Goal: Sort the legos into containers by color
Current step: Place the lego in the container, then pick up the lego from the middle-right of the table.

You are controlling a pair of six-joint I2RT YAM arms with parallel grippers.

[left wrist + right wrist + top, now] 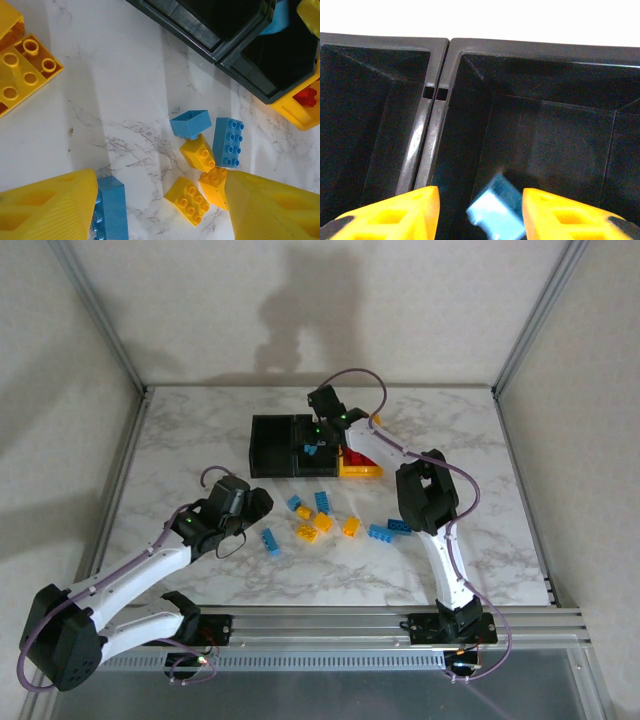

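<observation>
The table point(450, 430) has a white top with grey veins, like marble. Behind the table stands a pale wall point(200, 300) with a fine grainy surface. Similar pale panels close the space on the left side point(50, 440) and on the right side point(595, 440) of the table. Two thin metal posts point(95, 310) rise from the far corners of the table. A soft dark shadow point(300, 310) lies on the wall behind the table. A grooved metal rail point(330, 625) runs along the near edge of the table, and in front of it there is a smooth grey surface point(350, 685).
</observation>
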